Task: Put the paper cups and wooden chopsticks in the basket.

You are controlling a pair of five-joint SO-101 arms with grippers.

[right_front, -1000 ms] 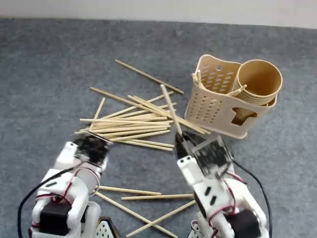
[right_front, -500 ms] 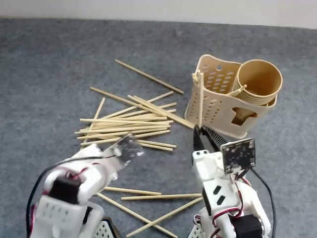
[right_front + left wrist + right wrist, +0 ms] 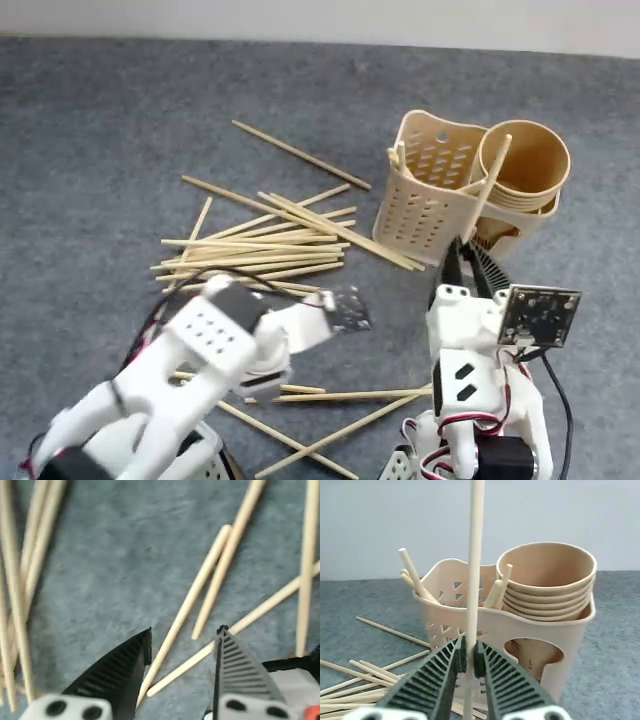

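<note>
The beige perforated basket (image 3: 430,215) stands at the right with a stack of paper cups (image 3: 525,160) in its far compartment. My right gripper (image 3: 468,262) sits just in front of it, shut on one wooden chopstick (image 3: 490,190) that rises across the basket's front towards the cups. In the right wrist view the gripper (image 3: 470,647) pinches that upright chopstick (image 3: 475,555) before the basket (image 3: 520,630) and cups (image 3: 547,575). A few chopsticks (image 3: 415,580) stand in the near compartment. My left gripper (image 3: 184,630) hangs open over loose chopsticks (image 3: 200,587) on the grey mat.
A spread pile of chopsticks (image 3: 260,250) lies left of the basket, with one stray stick (image 3: 300,155) farther back. Several more chopsticks (image 3: 340,397) lie near the front between the arms. The left arm (image 3: 290,330) stretches over them.
My right gripper has carried its chopstick to the right, from the pile's edge to the basket front. The left arm has swung right and down over the loose front chopsticks.
</note>
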